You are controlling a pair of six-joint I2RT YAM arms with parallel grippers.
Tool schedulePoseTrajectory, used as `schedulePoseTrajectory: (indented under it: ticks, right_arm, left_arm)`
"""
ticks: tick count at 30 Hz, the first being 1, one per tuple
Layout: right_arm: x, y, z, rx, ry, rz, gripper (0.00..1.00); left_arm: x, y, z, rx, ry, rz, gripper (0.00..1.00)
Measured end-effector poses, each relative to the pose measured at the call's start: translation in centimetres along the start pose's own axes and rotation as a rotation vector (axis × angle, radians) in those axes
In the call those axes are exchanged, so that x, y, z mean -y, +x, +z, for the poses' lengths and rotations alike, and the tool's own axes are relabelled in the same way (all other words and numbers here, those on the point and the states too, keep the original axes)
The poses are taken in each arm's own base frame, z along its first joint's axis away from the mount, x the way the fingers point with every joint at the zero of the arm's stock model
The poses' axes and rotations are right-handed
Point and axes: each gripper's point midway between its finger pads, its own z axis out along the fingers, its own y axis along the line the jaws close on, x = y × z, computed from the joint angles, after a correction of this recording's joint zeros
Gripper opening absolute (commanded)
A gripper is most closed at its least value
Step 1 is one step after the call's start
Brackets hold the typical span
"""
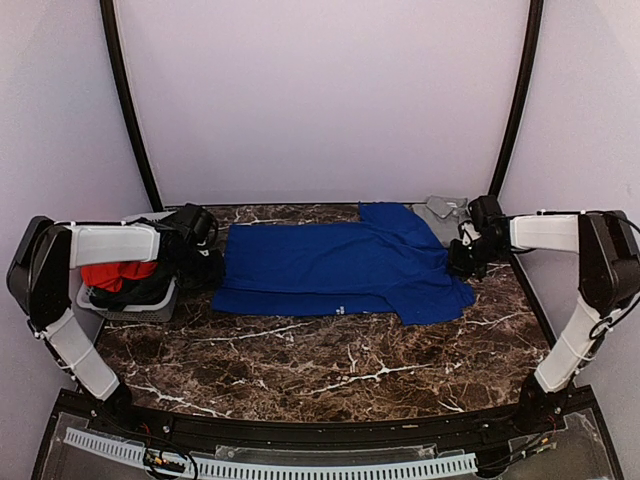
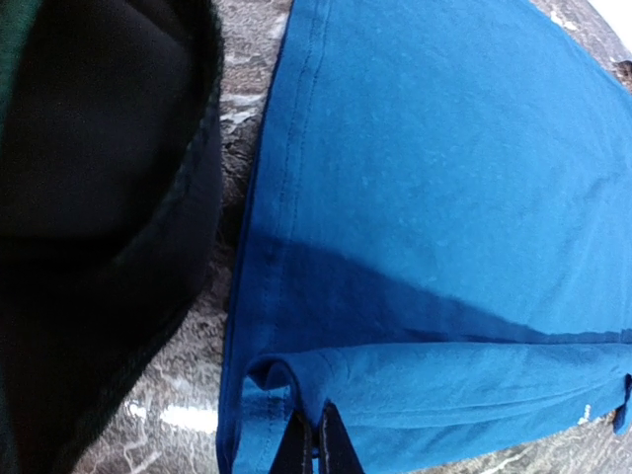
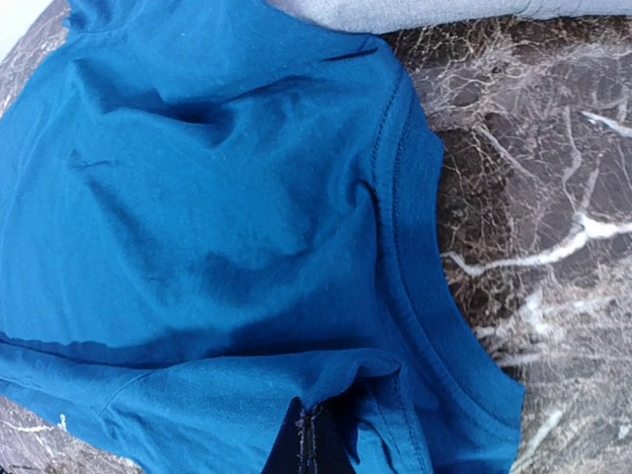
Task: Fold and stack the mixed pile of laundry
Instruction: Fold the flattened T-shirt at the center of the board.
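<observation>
A royal-blue T-shirt [image 1: 340,268] lies spread across the marble table, its near half folded lengthwise. My left gripper [image 1: 207,266] is shut on the shirt's hem end at the left; in the left wrist view its gripper [image 2: 314,434] pinches a raised fold of the blue T-shirt [image 2: 444,197]. My right gripper [image 1: 462,262] is shut on the collar end at the right; in the right wrist view its gripper [image 3: 308,434] pinches blue T-shirt [image 3: 197,197] cloth beside the neckline. A red-orange garment [image 1: 115,274] and dark cloth [image 1: 150,285] sit in the basket. A grey shirt [image 1: 440,215] lies at the back right.
A small grey basket [image 1: 135,305] stands at the left under my left arm. Dark cloth [image 2: 89,197] fills the left of the left wrist view. The grey shirt [image 3: 444,12] edges the top of the right wrist view. Curved black poles stand at the back corners.
</observation>
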Motion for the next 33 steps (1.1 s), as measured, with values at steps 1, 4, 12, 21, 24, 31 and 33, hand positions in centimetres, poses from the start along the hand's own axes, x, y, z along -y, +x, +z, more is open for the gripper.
schedulePoseTrajectory:
  ticks: [1,4,12,21,24,31,33]
  right_arm:
    - [0.1,-0.1,0.4,-0.004,0.002,0.0,0.0]
    - [0.2,-0.3,1.3,-0.011,0.009,0.0,0.0]
    - [-0.2,-1.6,2.0,0.001,0.004,-0.007,0.0]
    - [0.8,-0.9,3.6,-0.037,0.042,-0.001,0.0]
    - [1.2,-0.8,3.8,-0.042,0.056,0.002,0.0]
    - [1.5,-0.7,3.7,-0.05,0.058,-0.001,0.35]
    - [1.6,-0.8,3.2,-0.049,0.059,-0.003,0.42]
  left_arm:
    - [-0.2,0.0,0.4,-0.003,-0.007,-0.001,0.0]
    - [-0.8,0.2,1.7,-0.016,-0.036,-0.001,0.0]
    - [-1.0,-0.3,3.3,-0.016,-0.064,0.0,0.0]
    - [-1.6,0.0,4.8,-0.037,-0.092,0.007,0.02]
    - [-1.5,-0.2,4.9,-0.036,-0.091,0.009,0.1]
    - [-0.9,-0.7,5.0,-0.036,-0.075,0.035,0.39]
    - [-0.7,-0.9,4.9,-0.038,-0.069,0.049,0.51]
